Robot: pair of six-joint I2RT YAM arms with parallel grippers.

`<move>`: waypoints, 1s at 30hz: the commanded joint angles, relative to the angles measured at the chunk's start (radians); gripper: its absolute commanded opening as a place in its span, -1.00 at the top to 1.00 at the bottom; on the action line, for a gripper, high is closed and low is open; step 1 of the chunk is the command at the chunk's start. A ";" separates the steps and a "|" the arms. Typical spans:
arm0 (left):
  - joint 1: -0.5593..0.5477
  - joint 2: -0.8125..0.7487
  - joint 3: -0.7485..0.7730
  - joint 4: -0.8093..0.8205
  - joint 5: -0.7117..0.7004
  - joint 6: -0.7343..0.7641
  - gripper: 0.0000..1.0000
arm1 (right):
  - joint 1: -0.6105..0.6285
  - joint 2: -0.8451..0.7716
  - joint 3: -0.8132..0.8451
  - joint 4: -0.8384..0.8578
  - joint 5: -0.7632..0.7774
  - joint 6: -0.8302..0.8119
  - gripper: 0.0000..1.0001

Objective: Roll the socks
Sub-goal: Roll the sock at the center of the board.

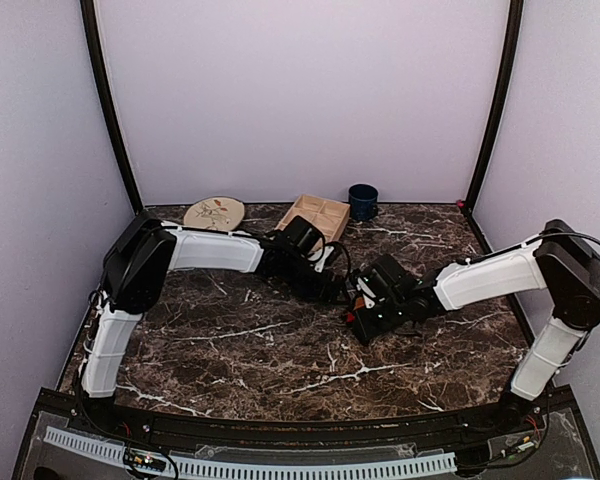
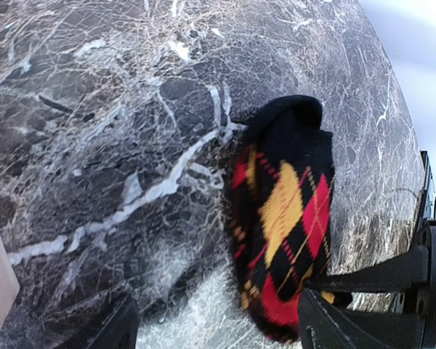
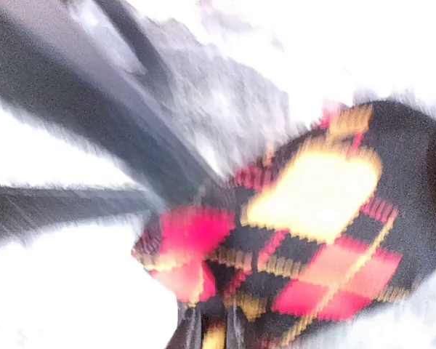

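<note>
The dark marble table [image 1: 280, 360] fills the lower half of the top view. Both arms reach in over it, and their grippers meet just right of its middle.

The left gripper [image 2: 214, 316] stands open, its two fingers wide apart. The right gripper [image 3: 212, 329] has its fingertips drawn close together with a strip of patterned fabric between them. That view is badly blurred, but it reads as pinching the sock's near edge.

At the back edge are three things:
- a wooden compartment tray [image 1: 316, 216], behind the left gripper
- a round beige plate [image 1: 215, 212] with a drawing on it, to the tray's left
- a dark blue cup [image 1: 362, 200], just to the tray's right

The argyle sock [image 2: 283, 218] lies on the marble between the two grippers, bunched into a plump oblong. From above only a speck of red and orange shows. In the left wrist view its long axis runs almost straight away from the camera, leaning slightly right. The plain black end points away, and the diamond-patterned end sits beside the left gripper's right-hand finger [image 2: 341, 331]. A tapered finger of the right gripper [image 2: 370, 276] comes in from the side and touches that lower end.
</note>
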 commanded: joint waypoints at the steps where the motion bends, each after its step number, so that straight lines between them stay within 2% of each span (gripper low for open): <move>1: 0.009 0.021 -0.088 -0.202 -0.031 -0.032 -0.59 | -0.004 -0.013 -0.079 -0.161 -0.010 0.074 0.74; 10: 0.007 -0.113 -0.282 -0.107 -0.054 -0.044 -0.60 | 0.002 -0.025 -0.105 -0.150 -0.031 0.085 0.75; 18: 0.008 -0.195 -0.374 -0.071 -0.092 -0.031 -0.60 | 0.002 -0.001 -0.054 -0.144 -0.084 0.095 0.75; 25: 0.005 -0.268 -0.467 0.016 -0.064 -0.013 -0.60 | 0.000 0.036 0.017 -0.157 -0.222 0.088 0.75; 30: -0.007 -0.308 -0.511 0.073 -0.043 0.020 -0.60 | -0.006 0.094 0.098 -0.168 -0.391 0.091 0.76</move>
